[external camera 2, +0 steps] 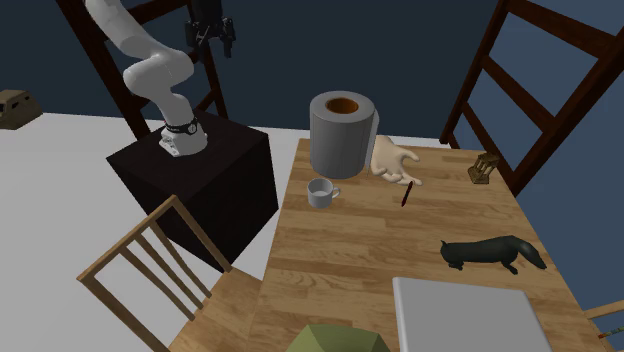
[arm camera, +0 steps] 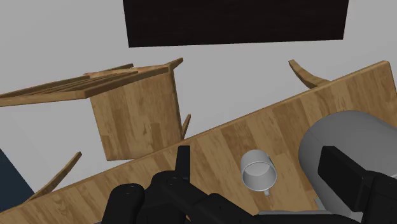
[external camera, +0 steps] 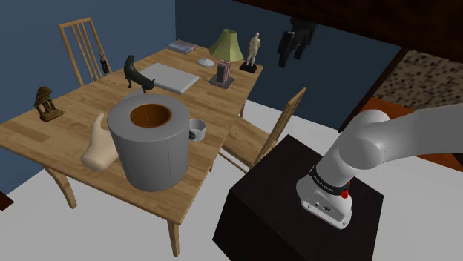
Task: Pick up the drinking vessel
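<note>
On the tabletop (external camera: 44,133), at the edge nearest the stand (external camera: 274,207), just right of a grey roll (external camera: 148,148): one small pale cup (external camera: 197,130), upright, untouched. Claw (arm camera: 259,156): high overhead, fingers apart, empty. Step: approach. Next, likely: descend, straddle cup wall, close.

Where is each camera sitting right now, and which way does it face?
Shoulder view: beside and behind the stand, looking down over the table; the arm shows at lower right, with the gripper up high.
Second exterior view: over the table's far end, facing back toward the stand; arm and gripper appear at upper left.
Wrist view: on the hand, high up, looking down at the mug; the open fingers frame it without touching.
Shared: all three views show the mug and the grey roll.
</note>
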